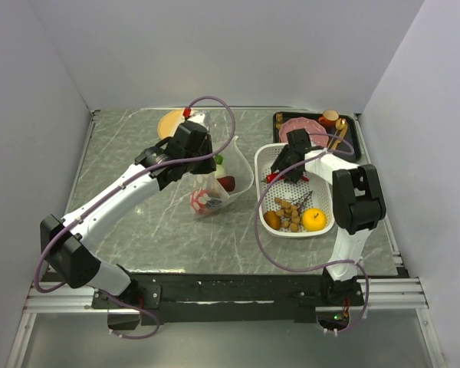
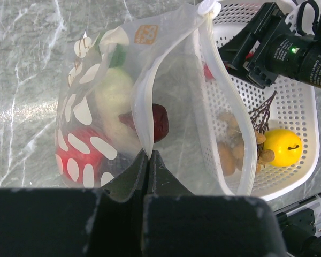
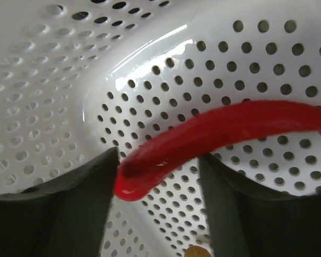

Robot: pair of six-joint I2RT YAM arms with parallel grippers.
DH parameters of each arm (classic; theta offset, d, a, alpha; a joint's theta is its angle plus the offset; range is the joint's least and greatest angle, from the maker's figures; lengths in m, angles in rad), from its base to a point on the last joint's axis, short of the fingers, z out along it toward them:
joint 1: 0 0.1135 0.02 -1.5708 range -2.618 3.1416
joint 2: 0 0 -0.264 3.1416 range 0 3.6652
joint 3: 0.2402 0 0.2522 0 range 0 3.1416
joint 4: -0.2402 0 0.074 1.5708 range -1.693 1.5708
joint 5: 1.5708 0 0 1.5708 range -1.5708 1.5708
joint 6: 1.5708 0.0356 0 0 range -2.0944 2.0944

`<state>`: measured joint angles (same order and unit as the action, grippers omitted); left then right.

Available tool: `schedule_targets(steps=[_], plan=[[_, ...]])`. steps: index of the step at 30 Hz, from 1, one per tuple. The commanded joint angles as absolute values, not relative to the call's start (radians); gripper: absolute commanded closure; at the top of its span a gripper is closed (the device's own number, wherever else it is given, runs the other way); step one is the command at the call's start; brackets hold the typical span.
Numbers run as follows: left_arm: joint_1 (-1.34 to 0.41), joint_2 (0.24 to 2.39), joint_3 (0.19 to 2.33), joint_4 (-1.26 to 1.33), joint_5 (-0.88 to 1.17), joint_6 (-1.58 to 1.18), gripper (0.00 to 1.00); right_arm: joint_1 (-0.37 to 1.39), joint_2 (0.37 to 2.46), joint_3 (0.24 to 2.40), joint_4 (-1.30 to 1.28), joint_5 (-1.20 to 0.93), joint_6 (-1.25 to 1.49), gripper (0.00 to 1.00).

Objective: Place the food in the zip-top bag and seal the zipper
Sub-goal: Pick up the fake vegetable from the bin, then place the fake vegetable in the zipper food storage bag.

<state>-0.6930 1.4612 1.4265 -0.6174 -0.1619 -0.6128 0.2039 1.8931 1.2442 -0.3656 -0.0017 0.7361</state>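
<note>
Jaws of the right gripper (image 3: 159,163) are straddling the red chilli (image 3: 219,131), spread; centring before squeezing seems wise. Left gripper (image 2: 148,170) is pinching the zip-top bag (image 2: 109,104).

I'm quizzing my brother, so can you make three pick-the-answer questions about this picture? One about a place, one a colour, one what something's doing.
1. Where is the yellow fruit? A inside a cup; B in the white perforated basket; C on a chair.
2. What colour is the long curved piece that the right gripper straddles? A red; B green; C blue.
3. How is the zip-top bag mouth? A zipped shut; B held open; C tied in a knot.
Answers: B, it lies in the basket beside the nuts; A, the wrist view shows it red; B, the left gripper pinches its edge and the mouth gapes.
</note>
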Motion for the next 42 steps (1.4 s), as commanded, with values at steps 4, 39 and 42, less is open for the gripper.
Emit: schedule_targets(steps=[4,39,42], plan=[[-0.687,1.433,1.414,-0.595,-0.163,-0.615,0.99,0.196,1.862,1.226,-0.307,-0.026,0.704,0.60],[-0.686,1.456,1.414,-0.578,-0.134,-0.615,0.99,0.351,1.223,1.014,-0.141,-0.052,0.543,1.00],[-0.686,1.457,1.417,-0.580,-0.132,-0.614,0.99,0.382,1.198,1.023,-0.110,-0.086,0.538,1.00]])
